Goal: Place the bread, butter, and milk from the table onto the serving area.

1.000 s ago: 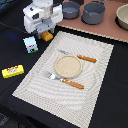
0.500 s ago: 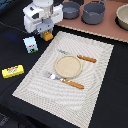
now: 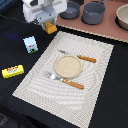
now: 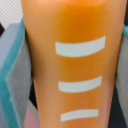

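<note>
My gripper (image 3: pixel 49 23) is shut on the bread (image 3: pixel 51 28), a golden-orange loaf, and holds it above the black table (image 3: pixel 15 95) just off the far left corner of the serving area (image 3: pixel 95 85). In the wrist view the loaf (image 4: pixel 75 60) with its white score marks fills the frame between the grey-teal fingers (image 4: pixel 11 80). The milk carton (image 3: pixel 31 44) stands upright on the table to the left of the placemat. The yellow butter box (image 3: pixel 12 71) lies flat further toward the front left.
A round tan plate (image 3: pixel 67 66) sits mid-placemat with a fork (image 3: pixel 62 80) and a knife (image 3: pixel 80 57) beside it. A reddish-brown board (image 3: pixel 107 30) with grey pots (image 3: pixel 93 12) lies behind the placemat.
The gripper with the bread has shifted slightly up and to the exterior view's right. Milk and butter have not moved.
</note>
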